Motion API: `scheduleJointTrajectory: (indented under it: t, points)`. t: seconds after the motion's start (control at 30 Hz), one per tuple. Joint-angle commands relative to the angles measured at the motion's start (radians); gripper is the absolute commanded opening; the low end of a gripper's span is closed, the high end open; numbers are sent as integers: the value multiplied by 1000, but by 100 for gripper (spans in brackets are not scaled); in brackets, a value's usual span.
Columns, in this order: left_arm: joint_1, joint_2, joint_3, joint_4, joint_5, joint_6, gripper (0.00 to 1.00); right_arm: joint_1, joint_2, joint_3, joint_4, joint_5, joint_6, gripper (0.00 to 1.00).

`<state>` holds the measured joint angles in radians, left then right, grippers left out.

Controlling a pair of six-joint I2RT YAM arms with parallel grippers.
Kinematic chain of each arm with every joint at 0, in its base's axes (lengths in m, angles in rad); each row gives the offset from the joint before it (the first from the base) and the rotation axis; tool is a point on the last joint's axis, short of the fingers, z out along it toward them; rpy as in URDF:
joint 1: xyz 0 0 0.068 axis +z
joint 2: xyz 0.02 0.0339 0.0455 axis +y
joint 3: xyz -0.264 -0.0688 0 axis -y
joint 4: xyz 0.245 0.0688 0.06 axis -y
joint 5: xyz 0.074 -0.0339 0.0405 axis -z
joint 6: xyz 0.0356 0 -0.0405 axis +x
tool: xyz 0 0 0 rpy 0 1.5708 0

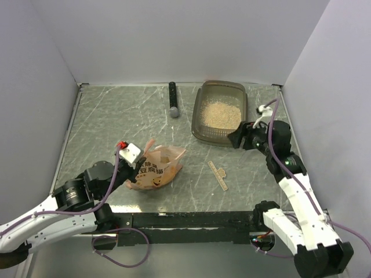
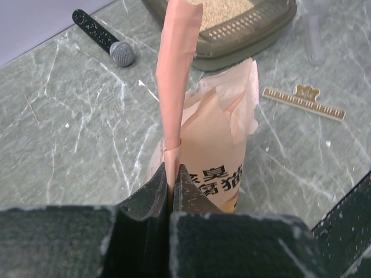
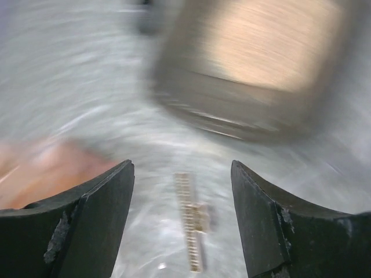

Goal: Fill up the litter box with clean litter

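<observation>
Two arms show in the top view: the litter box (image 1: 210,136) sits just right of centre on the marbled table (image 1: 116,121), with clean litter (image 1: 223,114) heaped inside. The right gripper (image 1: 240,138) hangs just off the box's near right corner. The left gripper (image 1: 136,157) is at the orange-pink pouch (image 1: 157,172), whose black Chinese print is too small to read here. A black microphone (image 1: 173,99) lies left of the box, a tan comb-like strip (image 1: 219,175) nearer the arms. Left wrist view: jaws pressed together on a flap of the pouch, characters 臭猫 readable. Right wrist view, blurred: jaws spread wide, nothing between them, box and litter ahead
</observation>
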<state>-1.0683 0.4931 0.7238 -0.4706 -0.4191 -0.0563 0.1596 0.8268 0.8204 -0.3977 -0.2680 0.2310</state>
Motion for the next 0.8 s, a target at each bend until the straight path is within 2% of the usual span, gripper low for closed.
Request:
scheduleJointTrajectory:
  t: [0.0,0.07,0.2,0.37,0.57,0.77]
  points:
    - [2,-2,138,40,14,39,1,118,-29,-4,190,-373,-163,75]
    - [4,-5,169,24,20,46,1,194,-20,-16,253,-457,-205,76]
    - [2,-19,210,-5,16,105,1,251,11,-32,325,-554,-337,80]
    - [2,-34,236,-13,34,138,1,261,92,-11,355,-712,-438,88]
    - [4,-22,240,-31,34,148,1,270,236,19,364,-824,-610,89]
    - [4,-19,229,-28,28,141,1,291,377,43,494,-884,-625,88]
